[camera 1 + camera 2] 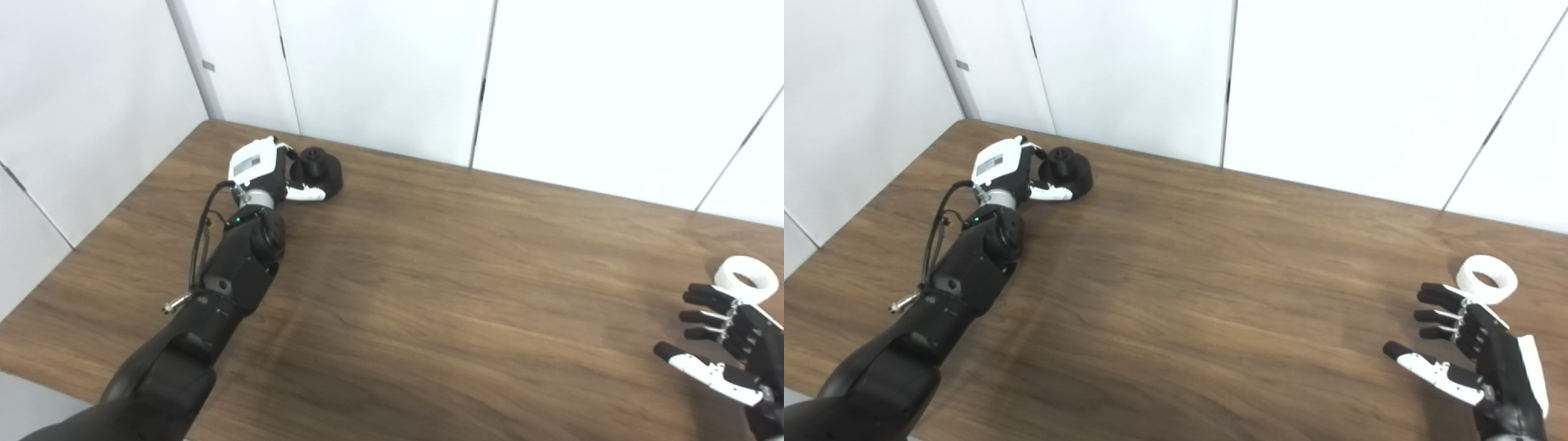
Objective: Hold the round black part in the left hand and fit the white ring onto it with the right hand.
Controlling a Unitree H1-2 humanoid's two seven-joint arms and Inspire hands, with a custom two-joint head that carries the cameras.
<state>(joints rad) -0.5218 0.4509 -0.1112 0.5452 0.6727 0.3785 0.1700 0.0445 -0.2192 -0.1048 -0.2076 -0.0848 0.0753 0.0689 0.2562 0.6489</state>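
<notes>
The round black part (318, 171) stands on the table near the far left corner, a small knob on its top. My left hand (269, 171) wraps it from the left: the white thumb lies along its near side and the fingers curl behind it, mostly hidden. The white ring (746, 280) lies flat on the table at the far right. My right hand (1470, 343) hovers just in front of the ring, palm turned left, fingers and thumb spread apart, holding nothing. Its fingertips (1427, 300) stop a little short of the ring.
The brown wooden table (429, 275) runs up to white wall panels (380, 67) at the back. Its left edge and near edge show beside my left forearm (233, 275). A cable loops off that forearm.
</notes>
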